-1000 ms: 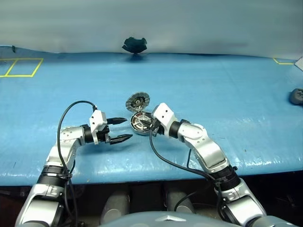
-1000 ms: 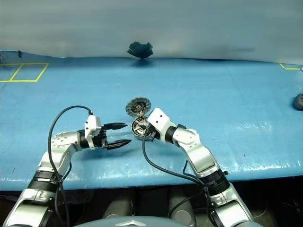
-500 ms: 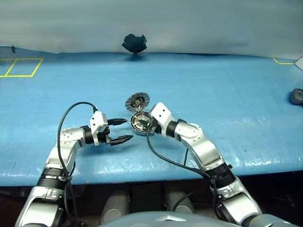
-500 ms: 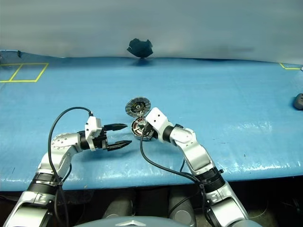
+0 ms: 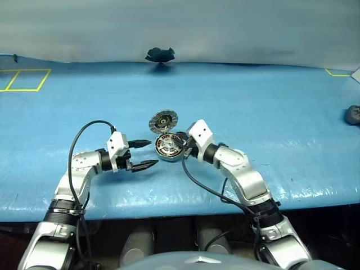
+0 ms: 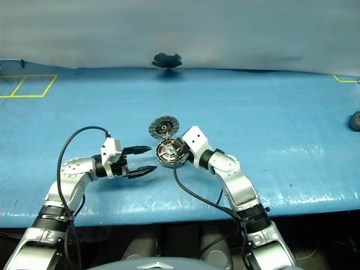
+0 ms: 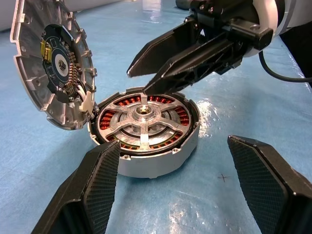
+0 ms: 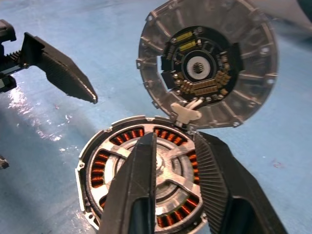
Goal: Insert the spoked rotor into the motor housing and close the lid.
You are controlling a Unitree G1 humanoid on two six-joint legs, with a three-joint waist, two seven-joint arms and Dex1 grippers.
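The motor housing [image 5: 167, 148] stands on the blue table with copper windings showing. The spoked rotor [image 7: 142, 123] lies flat inside it, hub in the middle. The lid [image 5: 163, 120] stands tilted up behind the housing, joined at the rim, its ribbed inner face [image 8: 207, 61] showing. My right gripper [image 7: 138, 82] hovers just over the housing's right rim. Its jaws are nearly closed with nothing between them. My left gripper [image 5: 153, 153] stands open a short way left of the housing, holding nothing.
A dark crumpled object [image 5: 160, 54] lies at the table's far edge. A yellow tape square [image 5: 25, 80] marks the far left, and a dark object [image 5: 352, 114] sits at the right edge. The table's front edge runs just below both arms.
My right gripper has shifted slightly to the right, still over the housing, and its jaws have narrowed. The rotor still shows uncovered in the housing. The left arm has kept still.
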